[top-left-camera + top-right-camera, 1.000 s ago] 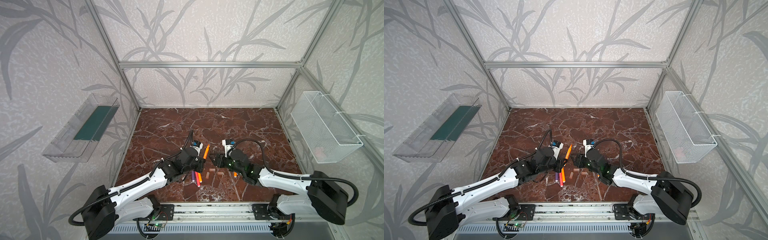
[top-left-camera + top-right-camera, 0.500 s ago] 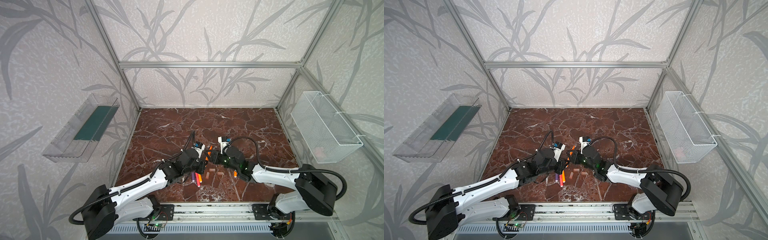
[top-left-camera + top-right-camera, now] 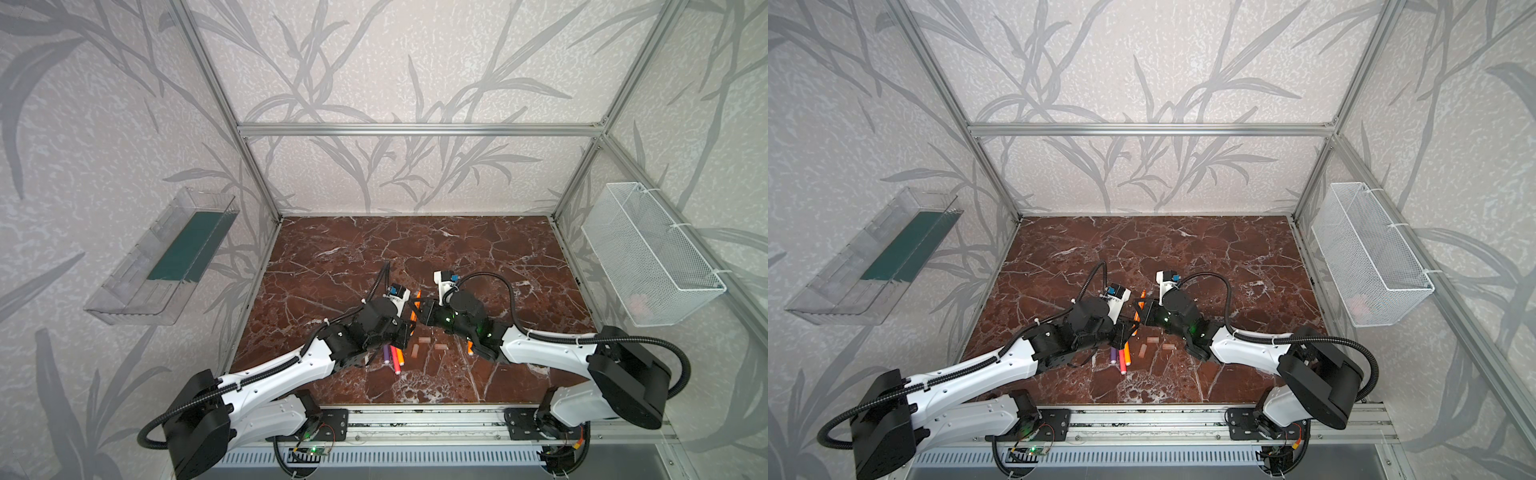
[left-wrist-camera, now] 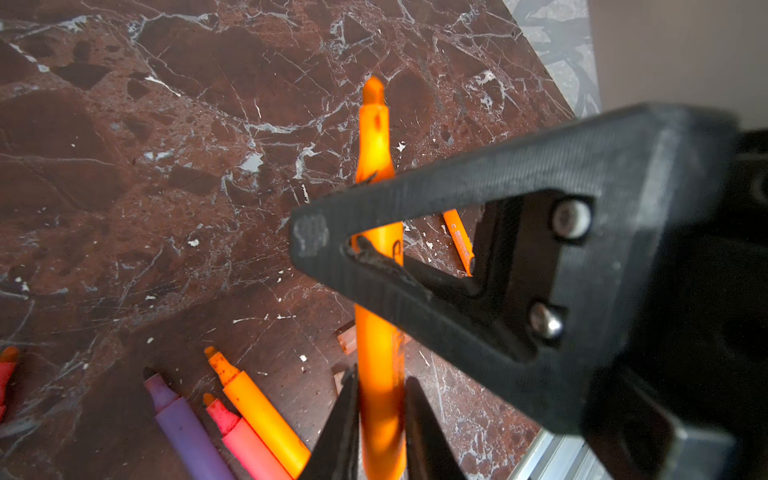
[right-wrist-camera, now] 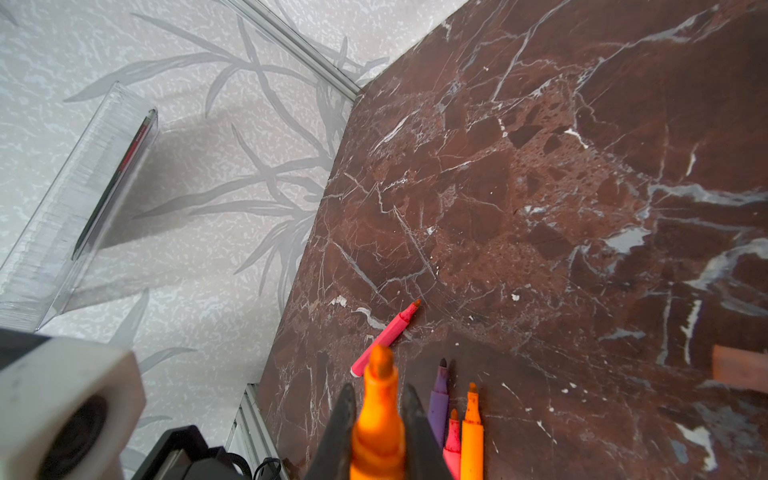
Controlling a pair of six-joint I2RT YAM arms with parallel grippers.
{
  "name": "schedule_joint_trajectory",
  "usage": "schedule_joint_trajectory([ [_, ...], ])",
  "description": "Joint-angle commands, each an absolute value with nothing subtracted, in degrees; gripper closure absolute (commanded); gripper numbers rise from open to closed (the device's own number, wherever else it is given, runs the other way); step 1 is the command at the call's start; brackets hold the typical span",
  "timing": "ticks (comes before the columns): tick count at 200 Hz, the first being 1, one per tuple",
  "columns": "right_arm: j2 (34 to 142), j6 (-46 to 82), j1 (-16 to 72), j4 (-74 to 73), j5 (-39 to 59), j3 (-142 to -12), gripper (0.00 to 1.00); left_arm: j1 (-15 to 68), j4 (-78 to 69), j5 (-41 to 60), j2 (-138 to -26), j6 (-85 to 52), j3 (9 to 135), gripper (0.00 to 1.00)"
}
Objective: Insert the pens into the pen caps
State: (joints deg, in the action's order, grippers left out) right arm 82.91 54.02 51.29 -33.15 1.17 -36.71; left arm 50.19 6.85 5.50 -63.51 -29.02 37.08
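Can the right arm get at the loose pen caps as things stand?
Probably not yet: the right end effector is shut on the orange pen, so its jaws are taken, though the pen caps lie uncovered close by.

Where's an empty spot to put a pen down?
Bare: the back half of the marble table, up to the wall, and its right side by the wire basket. Crowded: front middle, around the pens and pen caps.

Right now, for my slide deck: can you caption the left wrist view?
Left pincer and right pincer both grip one orange pen above loose pens on the marble table.
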Motion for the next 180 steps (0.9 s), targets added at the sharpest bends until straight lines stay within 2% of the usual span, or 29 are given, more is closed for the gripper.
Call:
schedule_joint_trajectory([
  [1,83.5,54.2,51.7,-33.2,1.1,-37.9,1.0,50.7,4.9,5.8,-62.8,-28.1,36.6,0.73],
  [44,83.7,54.5,53.3,-34.6,0.4,-37.7,1.0,50.8,4.0,5.9,-63.6,-27.9,36.5,0.6],
  [71,84.5,54.7,53.9,-35.3,0.4,-38.2,1.0,50.8,3.3,5.6,-63.7,-27.9,36.4,0.55],
  [132,85.7,57.2,55.4,-40.2,1.3,-37.1,1.0,50.8,-1.1,2.7,-64.2,-27.6,34.5,0.56],
  [180,85.8,57.8,57.4,-42.0,0.2,-36.4,1.0,50.7,-2.2,0.5,-64.8,-27.7,34.4,0.7],
])
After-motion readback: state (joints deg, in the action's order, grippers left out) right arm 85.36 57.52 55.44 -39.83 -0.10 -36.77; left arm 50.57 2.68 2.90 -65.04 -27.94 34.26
